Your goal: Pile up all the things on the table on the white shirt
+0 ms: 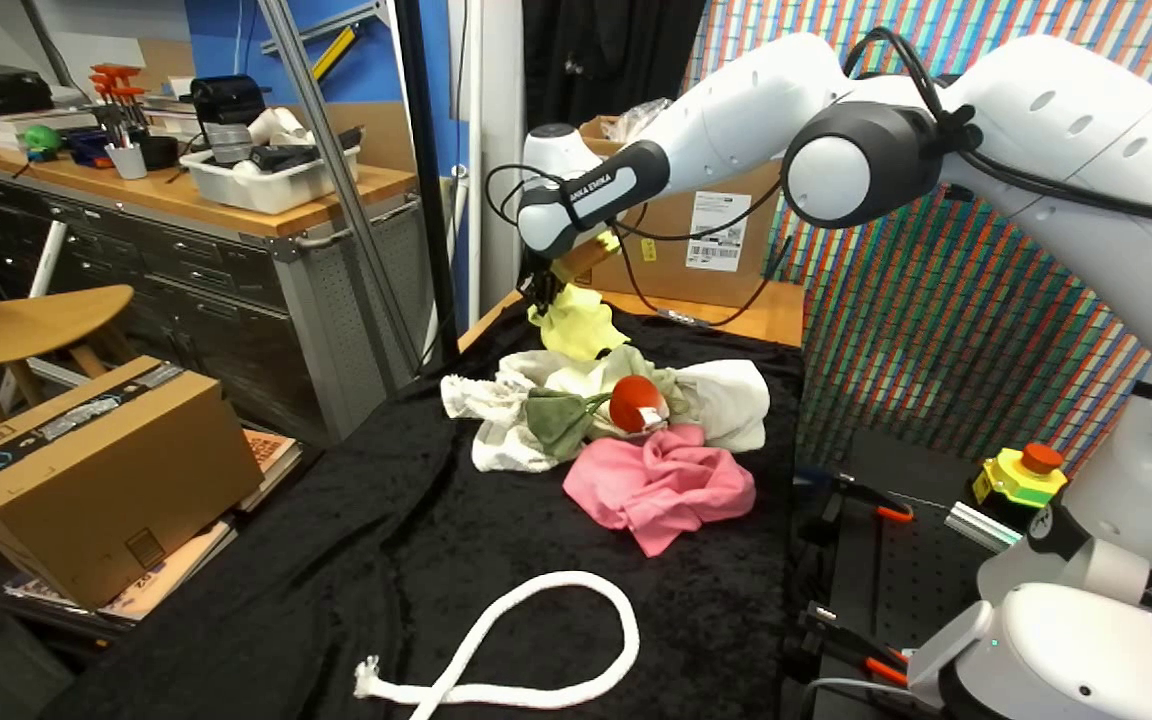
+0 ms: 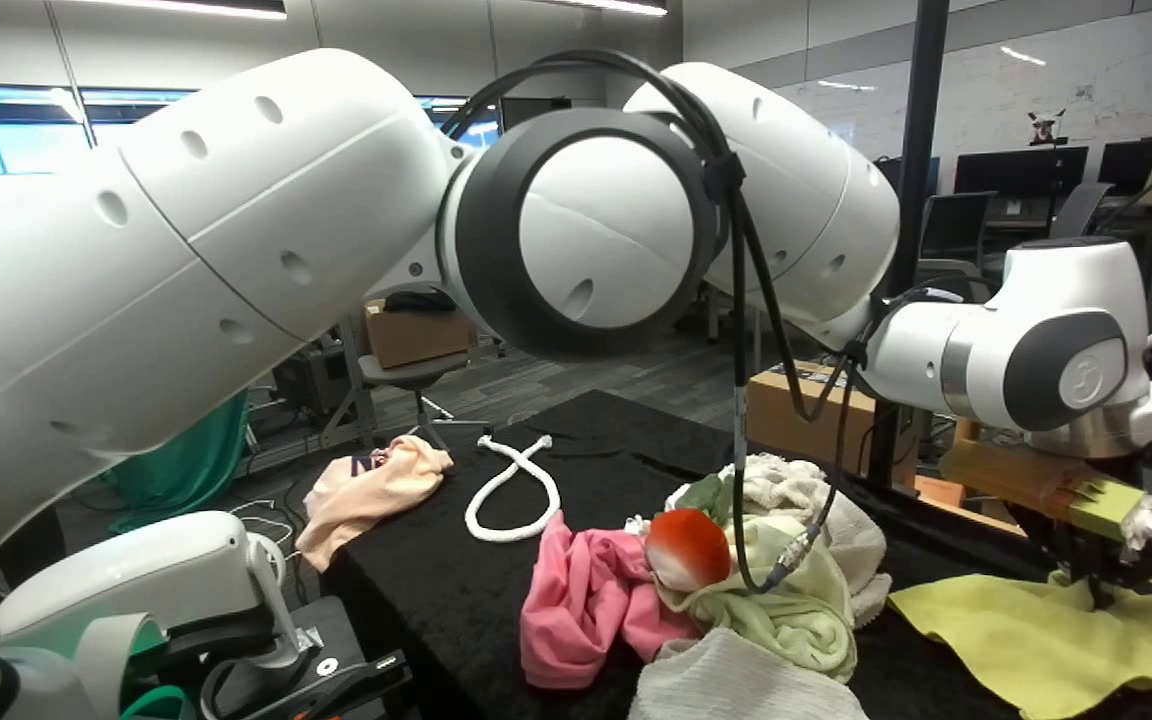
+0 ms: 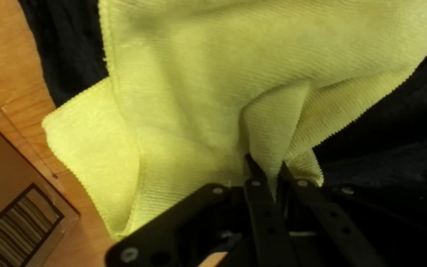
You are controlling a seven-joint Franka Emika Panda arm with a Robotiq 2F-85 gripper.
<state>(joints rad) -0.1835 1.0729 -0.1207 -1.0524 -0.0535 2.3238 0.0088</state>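
The hand (image 3: 267, 171) is closed tight on a fold of the yellow-green cloth (image 3: 184, 122), pinched up narrow between its two fingers at the lower middle of the wrist view. The cloth fills much of that frame; its left corner reaches over bare wood (image 3: 9, 55), past the edge of the black fabric, and a brown box (image 3: 17, 163) with printed bars shows at lower left. In an exterior view the same cloth (image 2: 1066, 640) spreads across the lower right, just beside the heap.

The desk (image 1: 336, 560), draped in black, carries the white shirt (image 1: 731, 400), bunched near the middle of the frame. On it lie a pale green cloth (image 2: 776, 600) and a dark green piece (image 1: 556, 422), and the red-orange rounded object (image 1: 634, 403) sits among them, white on its lower side. The pink cloth (image 1: 661, 485) lies crumpled directly below, touching the heap; whether any of it rests on the shirt cannot be told. The white rope (image 1: 556, 697) lies apart at the bottom of the frame, crossing itself in a loop, a frayed end toward the left.

In an exterior view a peach cloth (image 2: 386, 495) with dark lettering hangs over the desk's edge, left of the rope.
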